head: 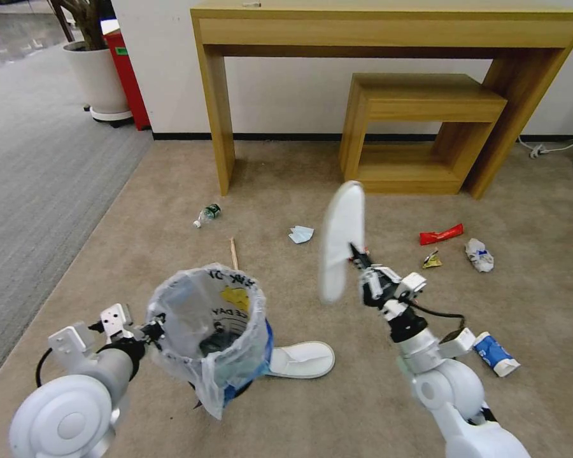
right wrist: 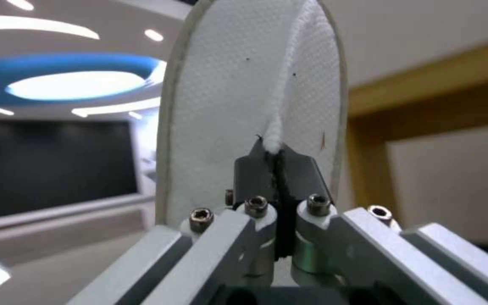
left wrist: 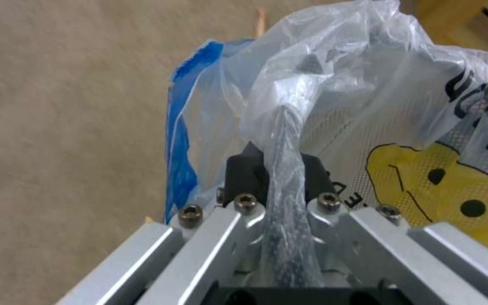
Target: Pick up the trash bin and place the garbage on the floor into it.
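R wrist: hand clamps slipper; head: 2nd slipper beside bin.

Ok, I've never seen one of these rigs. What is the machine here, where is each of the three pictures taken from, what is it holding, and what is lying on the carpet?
It is a wheeled robot with two arms, each ending in a two-fingered gripper. The wide picture comes from a camera on its head, looking down at the floor. The other two come from cameras on its wrists, looking along the fingers.

The left gripper is shut on the bag-lined rim of the trash bin; the left wrist view shows that pinch up close. The right gripper is shut on the edge of a white slippers item, held upright in the air.

On the carpet lie a second slipper beside the bin, a plastic bottle, a wooden stick, a pale blue mask, a red wrapper and some crumpled litter.
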Robot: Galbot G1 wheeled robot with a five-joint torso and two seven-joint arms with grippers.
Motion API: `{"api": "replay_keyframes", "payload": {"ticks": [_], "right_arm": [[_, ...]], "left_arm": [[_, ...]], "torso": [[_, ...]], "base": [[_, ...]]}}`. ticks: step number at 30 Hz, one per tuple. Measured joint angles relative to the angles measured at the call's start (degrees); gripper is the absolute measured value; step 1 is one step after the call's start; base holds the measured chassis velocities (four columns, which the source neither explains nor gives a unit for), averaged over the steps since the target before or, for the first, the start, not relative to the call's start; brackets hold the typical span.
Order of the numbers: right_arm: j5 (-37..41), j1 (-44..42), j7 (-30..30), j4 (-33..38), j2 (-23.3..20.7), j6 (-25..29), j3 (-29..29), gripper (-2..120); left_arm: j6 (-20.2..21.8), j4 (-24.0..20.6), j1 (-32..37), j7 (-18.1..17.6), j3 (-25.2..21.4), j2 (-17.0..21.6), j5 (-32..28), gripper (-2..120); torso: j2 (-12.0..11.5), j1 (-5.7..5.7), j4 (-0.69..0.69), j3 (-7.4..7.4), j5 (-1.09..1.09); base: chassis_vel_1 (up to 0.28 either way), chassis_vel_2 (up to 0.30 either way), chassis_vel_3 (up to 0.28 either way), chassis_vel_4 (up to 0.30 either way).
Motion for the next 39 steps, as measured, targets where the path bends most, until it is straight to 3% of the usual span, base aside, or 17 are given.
{"api": "replay_keyframes", "payload": {"ticks": [13,23,39], "right_arm": [[4.05,10.41,-11.16,-3.39,-1.04,1.16,-10.81,0],[2.93,11.40,-14.03,-3.36,-1.38,0.80,-13.24,0],[-7.63,11.58,-13.90,-7.75,-0.15,2.35,-12.24,1]], "left_arm": [[0.06,3.62,-3.19,0.85,9.95,2.98,0.06,2],[0.06,5.35,-4.75,1.48,11.99,2.75,0.19,2],[0.07,4.04,-5.29,1.53,11.93,2.79,-1.30,2]], "torso": [[0.00,0.00,0.00,0.00,-0.01],[0.00,0.00,0.00,0.00,-0.01],[0.00,0.00,0.00,0.00,0.00]], "base": [[0.000,0.000,0.000,0.000],[0.000,0.000,0.000,0.000],[0.000,0.000,0.000,0.000]]}}
